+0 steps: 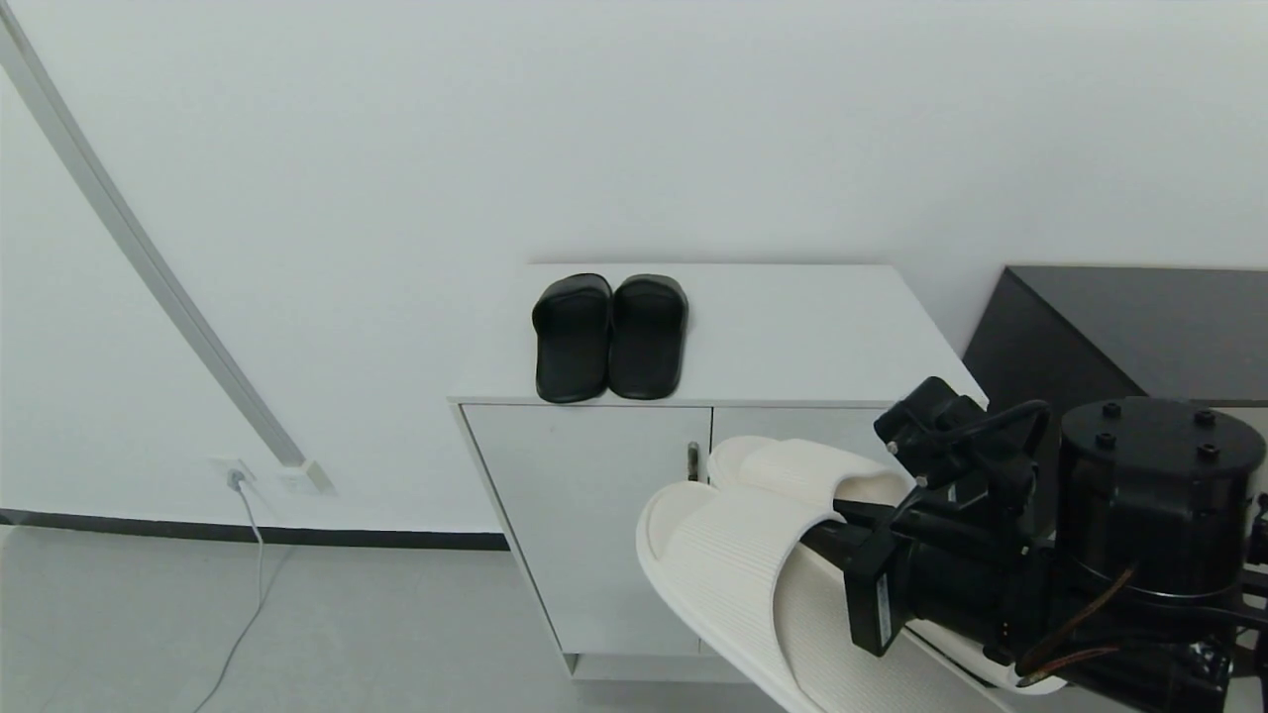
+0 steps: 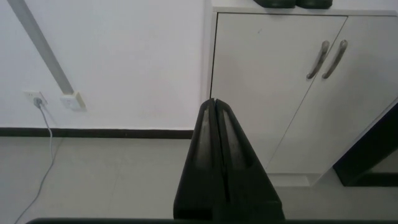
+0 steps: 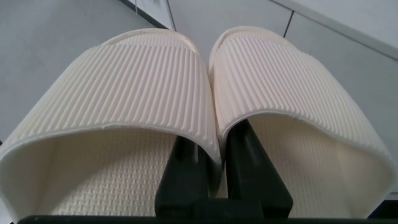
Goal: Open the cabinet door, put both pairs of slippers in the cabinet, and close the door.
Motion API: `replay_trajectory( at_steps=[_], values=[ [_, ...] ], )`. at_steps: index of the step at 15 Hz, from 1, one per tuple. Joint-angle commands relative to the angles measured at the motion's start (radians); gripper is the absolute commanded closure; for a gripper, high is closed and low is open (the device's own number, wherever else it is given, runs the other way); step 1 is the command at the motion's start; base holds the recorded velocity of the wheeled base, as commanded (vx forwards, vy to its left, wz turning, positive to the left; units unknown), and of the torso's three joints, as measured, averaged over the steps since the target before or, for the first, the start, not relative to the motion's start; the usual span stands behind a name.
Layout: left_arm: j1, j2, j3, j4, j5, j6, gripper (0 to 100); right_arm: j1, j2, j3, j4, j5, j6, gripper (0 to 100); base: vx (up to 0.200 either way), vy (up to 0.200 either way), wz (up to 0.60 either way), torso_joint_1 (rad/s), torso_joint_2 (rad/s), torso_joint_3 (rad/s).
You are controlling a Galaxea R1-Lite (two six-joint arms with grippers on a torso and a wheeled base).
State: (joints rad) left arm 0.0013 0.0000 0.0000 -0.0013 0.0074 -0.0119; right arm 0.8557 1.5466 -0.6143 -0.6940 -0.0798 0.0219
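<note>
My right gripper (image 1: pixel 842 520) is shut on a pair of white ribbed slippers (image 1: pixel 738 555), one finger inside each strap, pinching their inner edges (image 3: pixel 214 134) together. I hold them in the air in front of the white cabinet (image 1: pixel 584 515), whose two doors are closed. A pair of black slippers (image 1: pixel 609 335) lies side by side on the cabinet top, toes toward the wall. My left gripper (image 2: pixel 214 109) is shut on nothing, low and left of the cabinet, facing the doors and their two metal handles (image 2: pixel 328 58).
A white wall rises behind the cabinet. A black piece of furniture (image 1: pixel 1139 327) stands just to its right. On the left, a slanted grey conduit (image 1: pixel 149 257) runs down to a wall socket (image 1: pixel 235 475) with a cable trailing onto the grey floor.
</note>
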Motion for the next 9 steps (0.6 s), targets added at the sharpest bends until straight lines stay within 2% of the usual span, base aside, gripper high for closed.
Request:
replay_trajectory(
  at_steps=[1,4,5,9],
  values=[
    [0.0,0.0,0.0,0.0,0.0,-0.002,100,0.002,-0.003,0.005,-0.001,0.0,0.0,100,0.0,0.0,0.0,-0.163,0.38,0.207],
    [0.0,0.002,0.0,0.0,-0.003,0.003,100,0.002,-0.008,0.01,-0.004,-0.003,0.0,100,0.0,0.0,0.0,-0.206,0.48,0.271],
    [0.0,0.002,0.0,0.0,-0.003,0.003,0,0.002,-0.006,0.016,-0.005,-0.002,0.0,100,0.0,0.0,0.0,-0.242,0.54,0.305],
    [0.0,0.0,0.0,0.0,-0.001,0.003,0,0.002,-0.013,0.019,-0.005,-0.005,-0.002,100,0.0,0.0,0.0,-0.226,0.55,0.318]
  ],
)
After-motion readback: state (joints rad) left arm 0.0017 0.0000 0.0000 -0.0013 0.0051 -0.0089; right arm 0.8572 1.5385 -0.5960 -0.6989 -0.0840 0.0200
